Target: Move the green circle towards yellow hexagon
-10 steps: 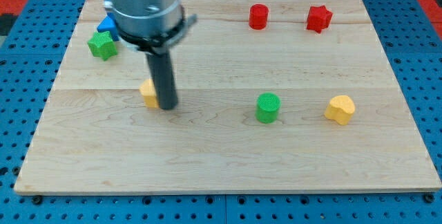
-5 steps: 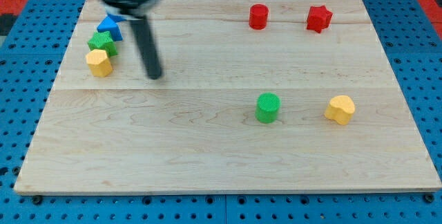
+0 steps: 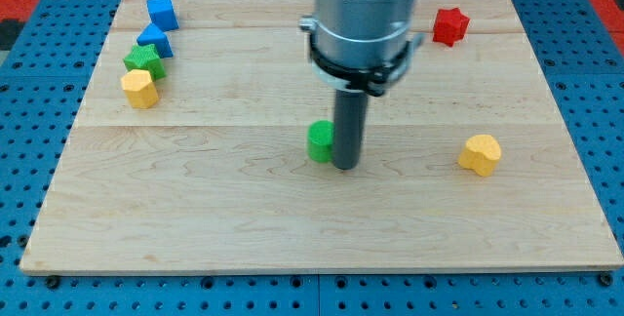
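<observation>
The green circle (image 3: 320, 140) sits near the middle of the wooden board (image 3: 195, 218). My tip (image 3: 345, 165) stands right against the circle's right side, partly hiding it. The yellow hexagon (image 3: 139, 89) lies far off at the view's left, touching a green star-shaped block (image 3: 144, 61) just above it. The arm's grey body fills the view's top centre and hides the board behind it.
A blue triangle (image 3: 154, 36) and a blue cube (image 3: 161, 11) sit above the green star at the upper left. A red star (image 3: 448, 26) is at the upper right. A yellow heart-shaped block (image 3: 480, 154) lies at the right.
My tip has swung from the upper left to the right side of the green circle, which has shifted left. The arm now hides the red cylinder. The blue cube has come into view.
</observation>
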You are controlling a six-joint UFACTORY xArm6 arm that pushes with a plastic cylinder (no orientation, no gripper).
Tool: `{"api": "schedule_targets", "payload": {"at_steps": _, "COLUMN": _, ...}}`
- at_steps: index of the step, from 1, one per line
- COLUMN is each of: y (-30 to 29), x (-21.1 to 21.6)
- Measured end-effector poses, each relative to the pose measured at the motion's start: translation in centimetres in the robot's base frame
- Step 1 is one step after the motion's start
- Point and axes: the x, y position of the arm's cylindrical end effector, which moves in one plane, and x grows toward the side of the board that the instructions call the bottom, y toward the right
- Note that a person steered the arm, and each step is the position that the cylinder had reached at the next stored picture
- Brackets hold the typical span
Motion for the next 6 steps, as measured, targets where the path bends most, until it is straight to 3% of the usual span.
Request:
{"api": "schedule_targets", "payload": {"at_steps": 1, "y": -2.8, "x": -3.3}}
{"api": "schedule_targets", "payload": {"at_steps": 3, "y": -0.8, "x": -6.9}}
{"api": "schedule_targets", "payload": {"at_steps": 5, "y": -12.9, "x": -5.5}}
{"api": "schedule_targets", "payload": {"at_steps": 6, "y": -15.4, "x": -5.5}}
